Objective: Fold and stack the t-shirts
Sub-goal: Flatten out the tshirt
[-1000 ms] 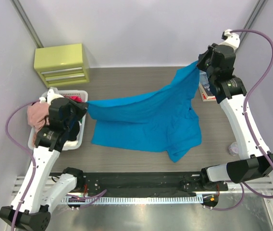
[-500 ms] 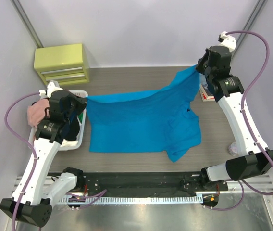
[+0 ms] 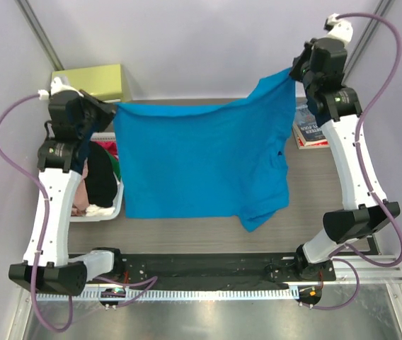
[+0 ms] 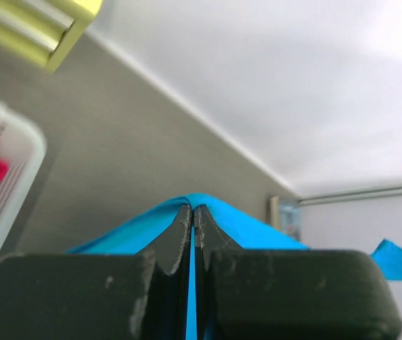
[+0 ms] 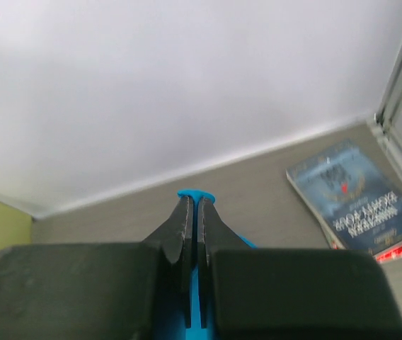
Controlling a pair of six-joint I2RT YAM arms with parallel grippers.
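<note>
A bright turquoise-blue t-shirt (image 3: 201,159) hangs spread out between both arms, lifted above the table, its lower edge near the table's front. My left gripper (image 3: 109,108) is shut on its upper left corner; in the left wrist view the blue cloth (image 4: 219,212) is pinched between the fingers. My right gripper (image 3: 293,73) is shut on its upper right corner; in the right wrist view a bit of blue cloth (image 5: 195,195) sticks out past the fingertips. Other t-shirts, black (image 3: 102,177), pink and white, lie in the basket.
A white basket (image 3: 109,210) stands at the left, partly under the left arm. A yellow-green drawer box (image 3: 105,79) stands at the back left. Dark-blue-covered books (image 3: 311,131) lie at the right, also in the right wrist view (image 5: 353,195).
Both grippers have risen and moved toward the back, the left one most. The blue t-shirt still hangs spread between them, now drawn higher and toward the back.
</note>
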